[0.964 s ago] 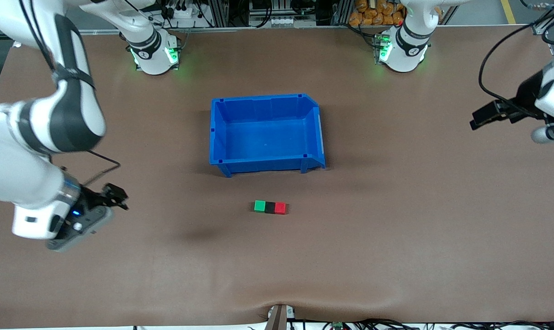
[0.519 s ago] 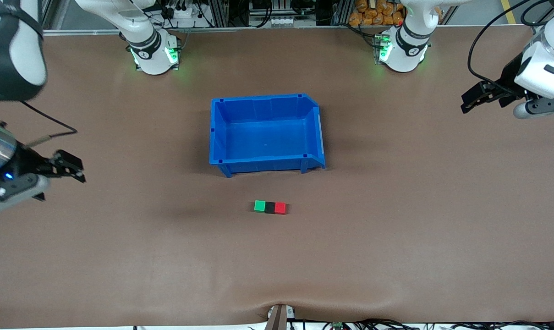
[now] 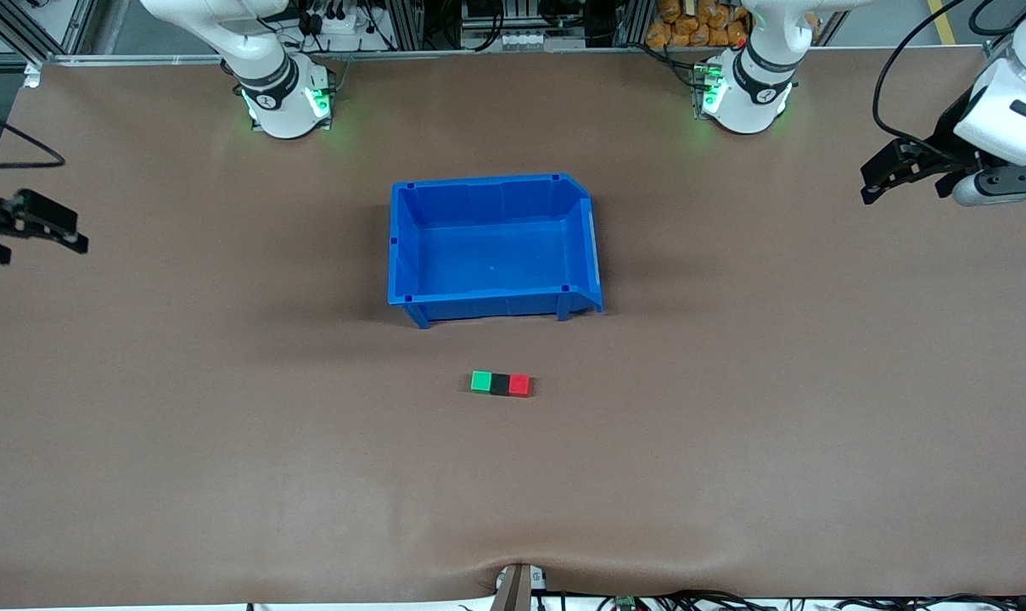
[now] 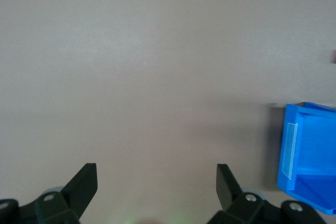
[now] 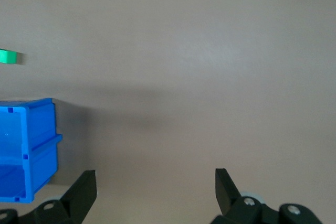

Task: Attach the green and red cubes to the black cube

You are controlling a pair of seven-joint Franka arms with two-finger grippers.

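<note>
The green cube [image 3: 480,382], the black cube [image 3: 500,384] and the red cube [image 3: 519,385] lie in a row on the table, touching, with the black one in the middle. The row is nearer to the front camera than the blue bin [image 3: 404,246]. My left gripper [image 3: 871,182] is open and empty over bare table at the left arm's end; it also shows in the left wrist view [image 4: 156,174]. My right gripper [image 3: 71,236] is open and empty over bare table at the right arm's end; it also shows in the right wrist view [image 5: 155,179]. The green cube [image 5: 9,56] shows there too.
The blue bin is open-topped and empty, in the table's middle; its wall shows in the left wrist view [image 4: 310,150] and the right wrist view [image 5: 26,145]. The two arm bases [image 3: 283,98] [image 3: 746,93] stand along the table's edge farthest from the front camera.
My right arm has swung away from the cubes toward its end of the table. My left gripper has moved a little away from the front camera. The cubes have not moved.
</note>
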